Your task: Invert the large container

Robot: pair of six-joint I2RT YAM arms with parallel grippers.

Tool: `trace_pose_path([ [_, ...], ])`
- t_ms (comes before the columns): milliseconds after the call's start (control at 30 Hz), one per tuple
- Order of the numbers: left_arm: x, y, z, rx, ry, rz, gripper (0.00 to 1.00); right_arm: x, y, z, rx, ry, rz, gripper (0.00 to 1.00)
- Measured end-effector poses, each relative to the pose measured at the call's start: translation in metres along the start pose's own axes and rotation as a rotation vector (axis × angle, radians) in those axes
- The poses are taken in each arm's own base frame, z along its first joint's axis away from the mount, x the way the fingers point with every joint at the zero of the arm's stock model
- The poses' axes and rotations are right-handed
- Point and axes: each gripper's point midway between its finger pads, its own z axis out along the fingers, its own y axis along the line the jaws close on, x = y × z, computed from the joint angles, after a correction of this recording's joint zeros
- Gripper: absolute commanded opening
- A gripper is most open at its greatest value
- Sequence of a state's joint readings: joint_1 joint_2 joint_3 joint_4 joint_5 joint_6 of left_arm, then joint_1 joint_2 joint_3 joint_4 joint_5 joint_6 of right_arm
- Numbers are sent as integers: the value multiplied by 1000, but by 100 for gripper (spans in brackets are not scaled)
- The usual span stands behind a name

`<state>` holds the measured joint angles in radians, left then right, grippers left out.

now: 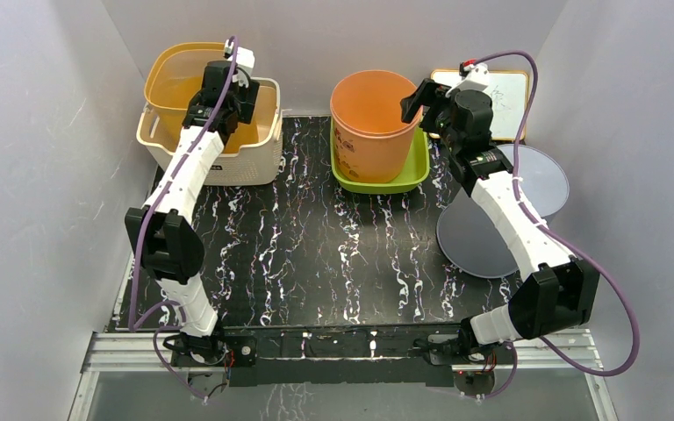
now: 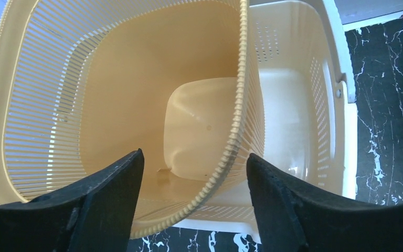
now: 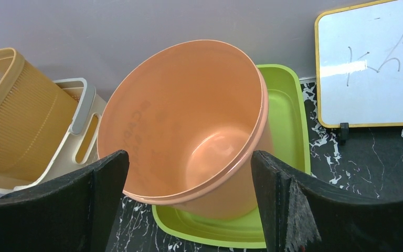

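Left gripper (image 2: 194, 156): released, fingers apart, straddling the right-hand wall of the yellow slatted plastic basket (image 2: 110, 79). Ribbed rim between the pads, gap showing on both sides, no contact visible.

Basket position: far-left corner of the black marbled tabletop (image 1: 316, 254), upright but tilted, nested in the cream perforated plastic basket (image 2: 294, 121). Yellow rim well above the cream rim. Right-hand yellow wall leaning over the cream basket's interior, with open room between that wall and the cream far side. Tight at the back and left: grey enclosure walls close to both baskets.

Right gripper (image 3: 189, 155): released, fingers wide, nothing between them. Sitting at the right rim of the orange round plastic bucket (image 3: 189, 115), which stands upright in the lime-green shallow tray (image 3: 286, 115). Narrow gap between bucket and cream basket.

Yellow-framed whiteboard (image 3: 367, 63) at the back right, grey round discs (image 1: 483, 241) on the right edge under the right arm. Centre and near half of the tabletop open.
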<state>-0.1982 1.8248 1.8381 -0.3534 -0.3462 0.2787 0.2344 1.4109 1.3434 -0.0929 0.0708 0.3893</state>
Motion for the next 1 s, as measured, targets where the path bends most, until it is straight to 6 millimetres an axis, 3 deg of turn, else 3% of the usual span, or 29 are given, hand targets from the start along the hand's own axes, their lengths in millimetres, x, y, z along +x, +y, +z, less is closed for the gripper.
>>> trace_pose_path([
  [67, 0, 0, 0, 1, 1, -2, 51, 0, 0, 1, -2, -4, 3, 85],
  [100, 0, 0, 0, -1, -2, -6, 38, -1, 1, 2, -3, -7, 5, 85],
  [167, 1, -1, 0, 13, -12, -12, 2, -1, 1, 2, -6, -7, 6, 85],
  [200, 1, -3, -2, 31, -18, -12, 0, 0, 1, 2, -6, -7, 6, 84],
  [367, 12, -21, -5, 76, -12, -30, 0, 4, -1, 3, -3, 1, 6, 84],
  [533, 24, -8, 0, 25, 16, -44, 0, 5, -1, 3, -3, 2, 6, 84],
  [867, 9, 11, -8, -19, -4, -89, 0, 7, 1, 3, -13, 8, 8, 84],
  [1000, -5, 22, -26, -28, -48, -133, 0, 9, 0, 4, -15, 11, 11, 84],
])
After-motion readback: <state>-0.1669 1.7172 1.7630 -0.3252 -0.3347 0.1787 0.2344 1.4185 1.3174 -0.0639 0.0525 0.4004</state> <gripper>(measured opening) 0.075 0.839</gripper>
